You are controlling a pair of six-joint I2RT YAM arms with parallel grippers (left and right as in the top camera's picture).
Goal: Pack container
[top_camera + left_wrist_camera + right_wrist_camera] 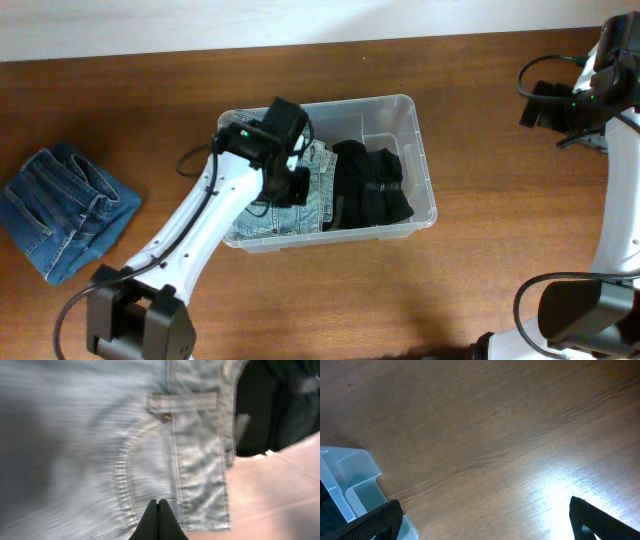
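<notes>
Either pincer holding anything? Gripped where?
Nothing held. Left pincer is shut tip to tip over the light jeans in the container, with no cloth between; right pincer is open above the table.

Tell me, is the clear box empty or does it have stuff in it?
It has stuff in it. The box holds light blue jeans and black clothes, covering most of its floor.

From overhead, the container (385,125) sits near the middle of the table (330,300). Inside it, folded jeans (300,205) fill the 9 o'clock half, and a second folded garment (375,185) lies against them at 3 o'clock. My left gripper (159,510) is just over those jeans. Another pair of jeans (65,210) lies on the table, well apart, at the container's 9 o'clock. My right gripper (535,105) hangs outside at 2 o'clock.
</notes>
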